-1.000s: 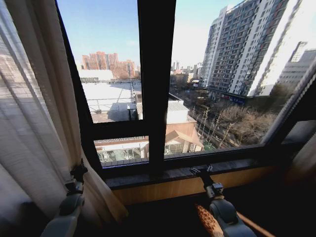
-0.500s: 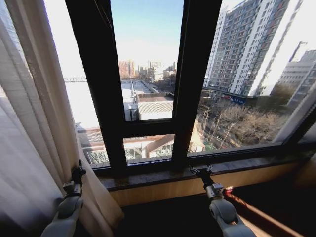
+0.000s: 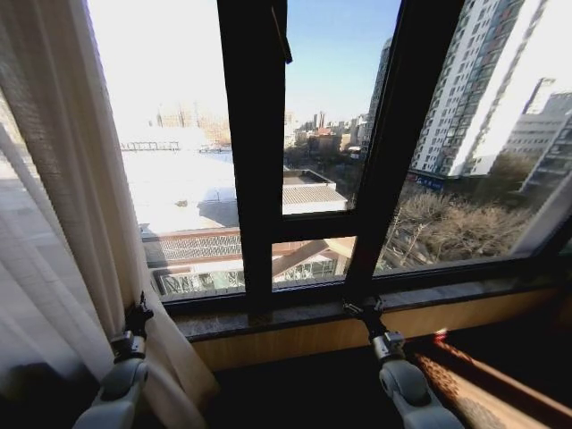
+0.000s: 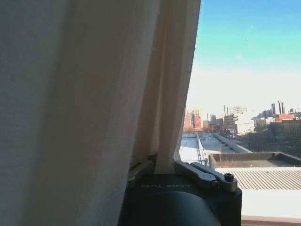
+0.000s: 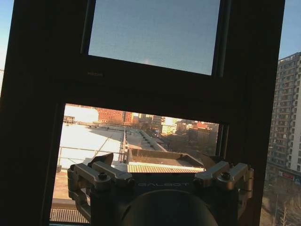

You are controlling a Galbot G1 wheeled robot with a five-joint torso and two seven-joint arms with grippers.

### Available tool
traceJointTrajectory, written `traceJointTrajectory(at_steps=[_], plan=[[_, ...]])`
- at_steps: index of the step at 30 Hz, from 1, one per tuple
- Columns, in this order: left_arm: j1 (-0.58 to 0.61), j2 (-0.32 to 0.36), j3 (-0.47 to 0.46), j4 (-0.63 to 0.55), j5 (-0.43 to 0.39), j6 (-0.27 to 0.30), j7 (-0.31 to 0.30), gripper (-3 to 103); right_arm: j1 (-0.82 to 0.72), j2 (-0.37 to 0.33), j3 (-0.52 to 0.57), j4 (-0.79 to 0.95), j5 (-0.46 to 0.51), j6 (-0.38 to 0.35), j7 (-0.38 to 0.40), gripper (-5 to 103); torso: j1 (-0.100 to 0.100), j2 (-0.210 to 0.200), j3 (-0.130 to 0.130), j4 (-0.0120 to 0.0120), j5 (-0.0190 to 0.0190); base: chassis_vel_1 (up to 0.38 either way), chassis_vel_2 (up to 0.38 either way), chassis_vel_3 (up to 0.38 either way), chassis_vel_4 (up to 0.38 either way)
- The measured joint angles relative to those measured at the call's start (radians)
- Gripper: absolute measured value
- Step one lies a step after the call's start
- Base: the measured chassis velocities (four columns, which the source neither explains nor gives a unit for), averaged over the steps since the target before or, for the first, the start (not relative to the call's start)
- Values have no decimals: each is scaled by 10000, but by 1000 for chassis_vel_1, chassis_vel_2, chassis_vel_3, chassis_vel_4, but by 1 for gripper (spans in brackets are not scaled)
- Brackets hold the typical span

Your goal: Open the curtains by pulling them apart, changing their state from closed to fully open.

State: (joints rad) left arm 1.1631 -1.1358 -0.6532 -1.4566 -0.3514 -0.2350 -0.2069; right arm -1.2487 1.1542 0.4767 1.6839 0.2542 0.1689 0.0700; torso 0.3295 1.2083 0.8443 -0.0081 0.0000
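Since a second ago our whole head view has shifted leftward across the window: the dark window frame (image 3: 255,161) bars have slid to the right in the picture and more bright sky shows at left, which is our camera shifting left with the body rather than the window moving. Our arms sit in much the same place in the picture as before.

We have the left gripper (image 3: 137,317) low at the left, against the inner edge of the curtains (image 3: 63,206), which hang bunched along the left side of the window. From the left wrist, the jaws are clenched on a narrow fold of that cloth (image 4: 165,155), the thicker beige curtain rising straight up from between them. The right gripper (image 3: 365,310) waits near the window sill (image 3: 295,315) at centre, jaws released and holding nothing; its wrist camera looks through the glass past the spread fingers (image 5: 101,175).

To do this step well, we judge the pull should run sideways and level, along the rail, so the cloth slides rather than drags down. The pinch is thin, so a steady, unhurried draw seems safest; a jerk could slip the fold free. How far the panel can yet travel left we cannot tell.
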Motion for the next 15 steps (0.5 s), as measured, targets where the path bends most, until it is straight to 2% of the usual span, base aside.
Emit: traceJointTrajectory(at_steps=[4, 7, 15], plan=[[65, -8, -22, -12, 60, -50, -21, 0, 0, 1, -1, 0, 0, 0, 0, 100, 0, 0, 0, 4, 1, 326, 279, -292, -290], [116, -9, -38, -60, 69, -62, -37, 0, 0, 2, -1, 1, -1, 0, -1, 100, 1, 1, -1, 4, -5, 178, 197, -168, -188], [235, -11, -70, -115, 72, -50, -69, 0, 1, 1, 0, 0, 0, 0, -1, 100, 4, -2, 3, 0, 7, 4, 21, -8, -40]])
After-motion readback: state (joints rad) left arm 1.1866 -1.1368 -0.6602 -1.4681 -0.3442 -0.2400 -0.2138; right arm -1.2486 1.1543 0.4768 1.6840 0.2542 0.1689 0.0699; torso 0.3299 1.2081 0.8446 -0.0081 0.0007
